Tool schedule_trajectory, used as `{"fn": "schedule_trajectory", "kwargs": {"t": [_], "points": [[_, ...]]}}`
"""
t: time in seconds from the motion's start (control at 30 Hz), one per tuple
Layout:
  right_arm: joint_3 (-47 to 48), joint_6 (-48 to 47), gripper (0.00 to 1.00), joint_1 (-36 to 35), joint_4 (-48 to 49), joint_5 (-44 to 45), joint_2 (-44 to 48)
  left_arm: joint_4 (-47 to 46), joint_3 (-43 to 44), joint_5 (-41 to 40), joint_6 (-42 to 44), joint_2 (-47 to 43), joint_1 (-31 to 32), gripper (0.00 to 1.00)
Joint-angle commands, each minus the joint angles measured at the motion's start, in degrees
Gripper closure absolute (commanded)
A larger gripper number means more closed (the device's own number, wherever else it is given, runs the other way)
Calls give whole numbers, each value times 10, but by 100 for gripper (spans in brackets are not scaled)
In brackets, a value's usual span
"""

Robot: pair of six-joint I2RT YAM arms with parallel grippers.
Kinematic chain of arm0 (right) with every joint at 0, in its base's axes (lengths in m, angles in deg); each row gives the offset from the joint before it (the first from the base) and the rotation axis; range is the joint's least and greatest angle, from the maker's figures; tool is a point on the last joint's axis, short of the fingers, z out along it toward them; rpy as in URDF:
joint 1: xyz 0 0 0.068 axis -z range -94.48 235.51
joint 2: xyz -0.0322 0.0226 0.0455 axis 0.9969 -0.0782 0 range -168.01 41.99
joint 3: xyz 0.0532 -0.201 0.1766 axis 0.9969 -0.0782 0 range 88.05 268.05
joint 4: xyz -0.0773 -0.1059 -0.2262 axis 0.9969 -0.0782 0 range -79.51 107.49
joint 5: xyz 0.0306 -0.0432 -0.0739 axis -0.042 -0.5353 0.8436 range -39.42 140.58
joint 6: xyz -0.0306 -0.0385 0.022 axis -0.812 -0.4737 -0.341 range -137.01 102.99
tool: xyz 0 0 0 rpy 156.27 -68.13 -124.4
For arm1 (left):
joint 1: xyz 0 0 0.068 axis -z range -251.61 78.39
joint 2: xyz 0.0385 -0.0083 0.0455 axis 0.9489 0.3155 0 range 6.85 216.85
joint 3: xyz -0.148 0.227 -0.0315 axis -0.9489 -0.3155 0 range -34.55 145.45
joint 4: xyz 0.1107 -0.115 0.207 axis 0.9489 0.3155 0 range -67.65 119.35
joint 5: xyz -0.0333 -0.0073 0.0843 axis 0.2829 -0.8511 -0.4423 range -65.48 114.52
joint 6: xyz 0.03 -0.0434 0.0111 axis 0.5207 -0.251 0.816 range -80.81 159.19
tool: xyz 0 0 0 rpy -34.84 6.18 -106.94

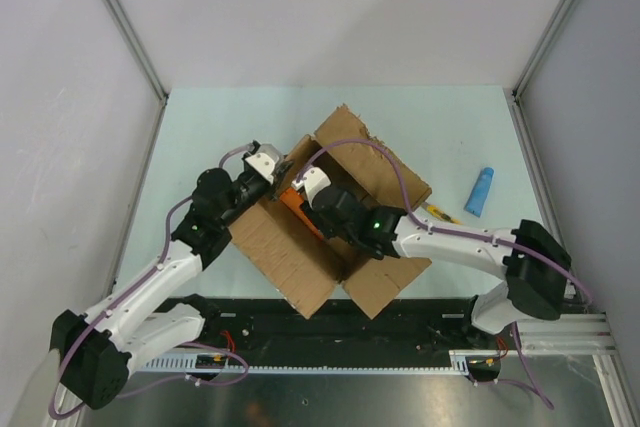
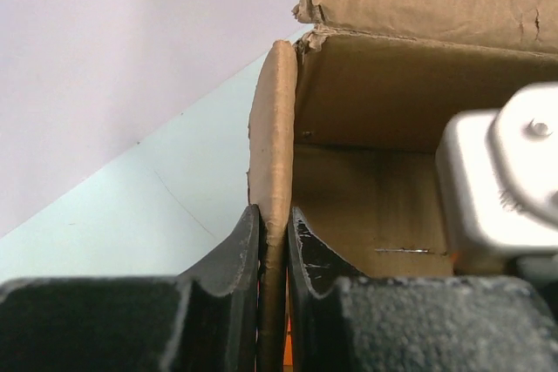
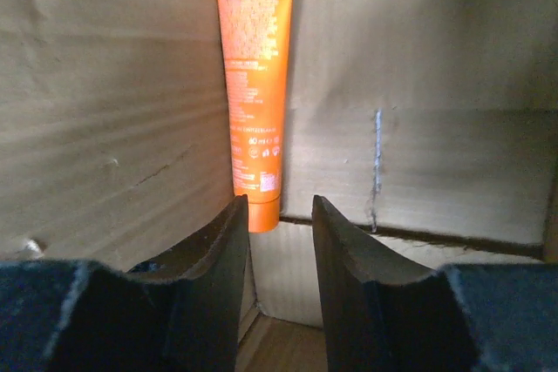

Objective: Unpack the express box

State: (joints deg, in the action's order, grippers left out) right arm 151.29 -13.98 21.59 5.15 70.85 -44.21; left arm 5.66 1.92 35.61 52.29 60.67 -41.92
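At the near centre of the pale green table (image 1: pixel 200 127), the brown corrugated cardboard express box (image 1: pixel 300 257) stood open, its left wall pinched by the left gripper (image 2: pixel 275 222), while the right gripper (image 3: pixel 279 215) hovered inside, fingers spread, near an orange plastic tube (image 3: pixel 255 84) that apparently needed grasping and lifting out.

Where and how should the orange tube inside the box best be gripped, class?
Grip the orange tube across its body just beyond the cap, the end nearest the open right gripper. It lies flat against the express box cardboard, so probably approach head-on through the open top, one finger down each long edge.
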Motion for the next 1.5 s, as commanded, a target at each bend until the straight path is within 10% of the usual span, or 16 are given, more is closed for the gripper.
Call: {"fn": "schedule_trajectory", "kwargs": {"t": [0.0,0.8,1.47], "points": [[21,29,61,-15,18,47,-30,-84,9,2,13,-25,3,100],[-50,32,53,15,232,81,-158,-97,-1,39,-11,-28,3,100],[-64,24,77,18,235,126,-132,-97,4,24,-12,-15,3,100]]}}
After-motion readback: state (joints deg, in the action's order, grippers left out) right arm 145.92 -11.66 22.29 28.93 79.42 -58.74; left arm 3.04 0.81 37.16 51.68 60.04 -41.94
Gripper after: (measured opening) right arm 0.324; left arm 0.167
